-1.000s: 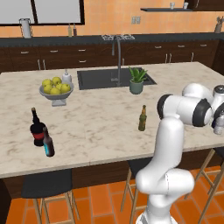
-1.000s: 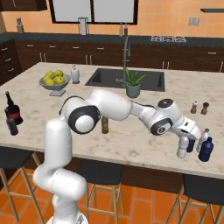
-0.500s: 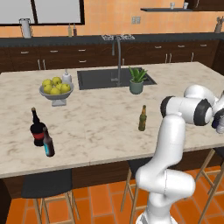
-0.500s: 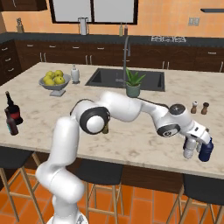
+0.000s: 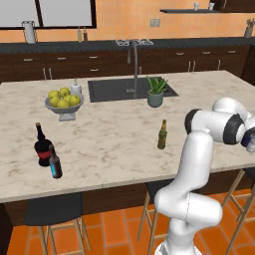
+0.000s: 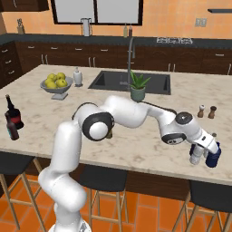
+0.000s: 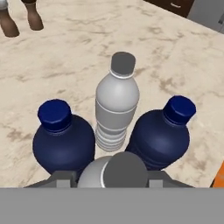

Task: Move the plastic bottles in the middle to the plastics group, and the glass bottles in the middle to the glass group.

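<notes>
Gripper (image 6: pixel 206 152) hovers at the plastics group (image 7: pixel 117 103); jaw opening cannot be determined. Blue bottle (image 7: pixel 158 138) stands at 4 o'clock. Risk: tight spacing, arm motion may topple bottles.

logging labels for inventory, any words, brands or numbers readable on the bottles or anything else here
None can be read.
wine bottle: red label, no legible text.
brown bottle: blue label, too small to read.
olive bottle: yellowish label, too blurred to read.
blue bottles and whitish bottles in the hand view: no lettering visible.
</notes>
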